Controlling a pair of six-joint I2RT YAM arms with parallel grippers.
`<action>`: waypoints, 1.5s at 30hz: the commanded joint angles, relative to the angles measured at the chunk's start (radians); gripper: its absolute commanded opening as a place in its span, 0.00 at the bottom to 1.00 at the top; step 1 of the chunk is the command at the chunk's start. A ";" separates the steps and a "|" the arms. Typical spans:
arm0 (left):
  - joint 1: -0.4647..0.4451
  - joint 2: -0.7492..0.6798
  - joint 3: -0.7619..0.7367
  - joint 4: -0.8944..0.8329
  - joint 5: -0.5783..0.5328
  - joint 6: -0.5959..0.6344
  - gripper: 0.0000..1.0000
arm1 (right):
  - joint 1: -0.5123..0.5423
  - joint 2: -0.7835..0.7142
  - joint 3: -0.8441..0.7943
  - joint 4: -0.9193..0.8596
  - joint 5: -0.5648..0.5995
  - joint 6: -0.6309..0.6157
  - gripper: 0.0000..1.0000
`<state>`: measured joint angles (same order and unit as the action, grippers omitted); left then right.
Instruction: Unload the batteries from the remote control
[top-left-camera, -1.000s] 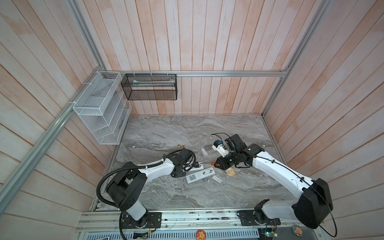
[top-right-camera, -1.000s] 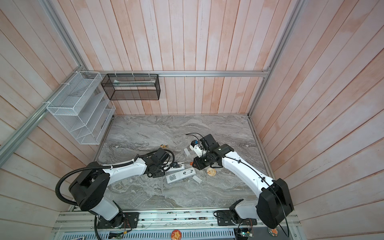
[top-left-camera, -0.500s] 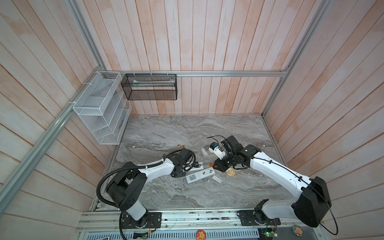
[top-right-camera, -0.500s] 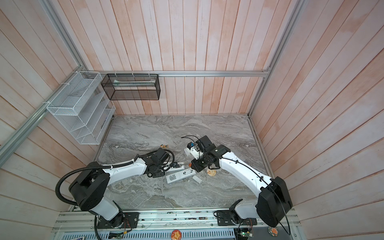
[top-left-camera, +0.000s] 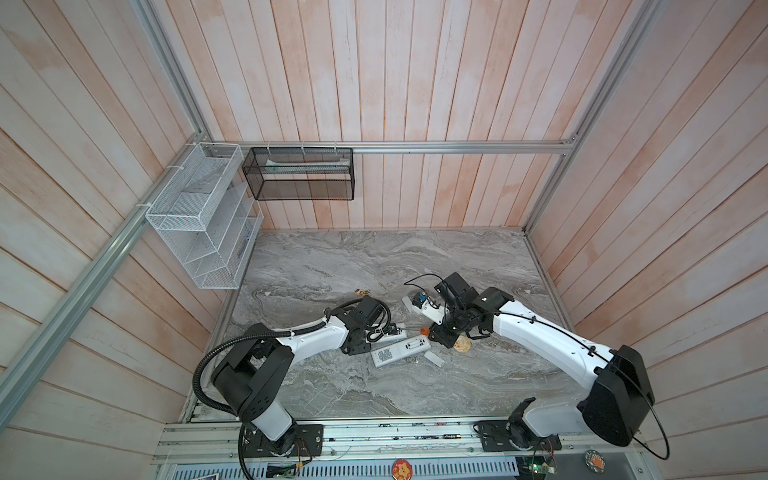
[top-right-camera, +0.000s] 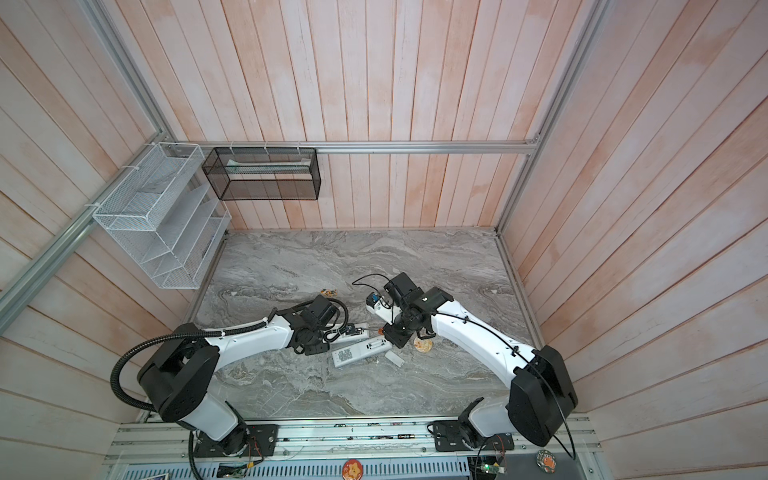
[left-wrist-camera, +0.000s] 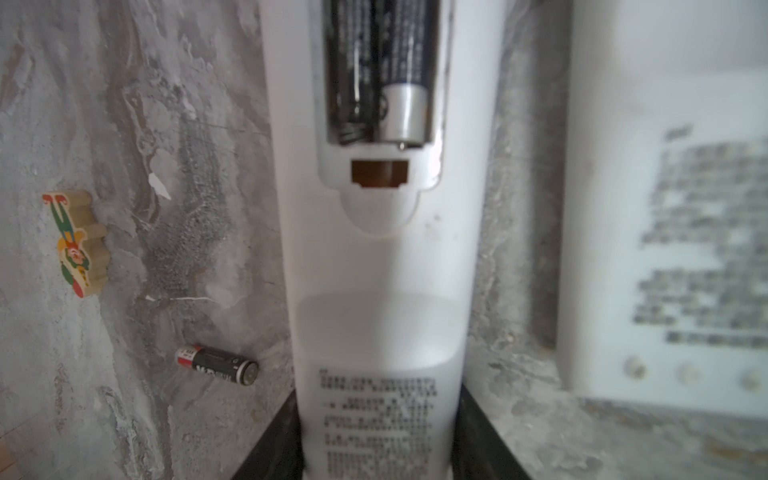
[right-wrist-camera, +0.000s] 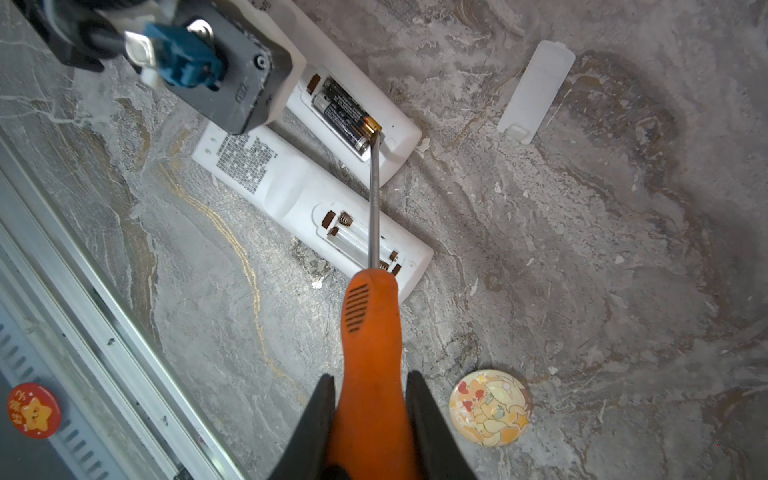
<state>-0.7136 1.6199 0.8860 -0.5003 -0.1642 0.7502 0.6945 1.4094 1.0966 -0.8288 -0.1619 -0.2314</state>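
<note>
Lying side by side, two batteries (right-wrist-camera: 345, 110) filled the open bay of the remote control (right-wrist-camera: 397, 129), which was held at its end in the left gripper (left-wrist-camera: 379, 436), jaws part open around it. The right gripper (right-wrist-camera: 371, 376) was clamped on the screwdriver (right-wrist-camera: 370, 328), tip at one cell's gold end. The neighbouring remote (right-wrist-camera: 266, 183) had an empty bay.

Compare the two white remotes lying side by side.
The held remote holds two batteries; the loose remote has an empty bay. The left tool grips the held remote; the loose remote lies ungripped. Both are white, backs up, covers off.
</note>
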 joint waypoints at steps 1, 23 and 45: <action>-0.009 -0.025 -0.012 -0.012 0.048 0.037 0.01 | -0.001 0.024 0.034 -0.075 0.134 -0.048 0.00; -0.009 -0.028 -0.015 -0.010 0.046 0.040 0.00 | 0.018 -0.093 -0.039 -0.057 0.010 -0.214 0.00; -0.014 -0.035 -0.015 -0.011 0.051 0.039 0.00 | 0.028 -0.021 0.010 -0.035 0.097 -0.181 0.00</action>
<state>-0.7166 1.6108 0.8814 -0.5011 -0.1402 0.7673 0.7181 1.3682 1.0786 -0.8608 -0.1123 -0.4267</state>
